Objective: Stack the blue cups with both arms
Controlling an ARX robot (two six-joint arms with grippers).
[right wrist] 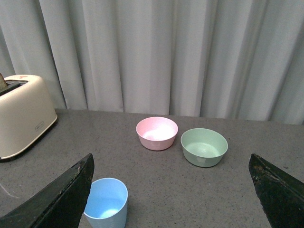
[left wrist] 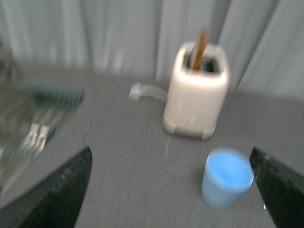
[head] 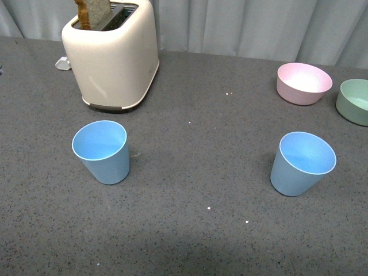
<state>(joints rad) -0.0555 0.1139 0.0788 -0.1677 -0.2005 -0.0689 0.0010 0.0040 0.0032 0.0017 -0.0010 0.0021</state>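
Note:
Two light blue cups stand upright and empty on the grey table, one at the left (head: 102, 150) and one at the right (head: 302, 163). No arm shows in the front view. In the blurred left wrist view my left gripper (left wrist: 171, 190) is open above the table, and the left cup (left wrist: 225, 176) stands just inside one of its fingers (left wrist: 280, 187). In the right wrist view my right gripper (right wrist: 173, 194) is open and empty, and the right cup (right wrist: 107, 203) stands beside one of its fingers (right wrist: 57, 202).
A cream toaster (head: 112, 54) with toast in its slot stands at the back left. A pink bowl (head: 303, 83) and a green bowl (head: 356, 100) sit at the back right. Grey curtains hang behind the table (head: 201, 172).

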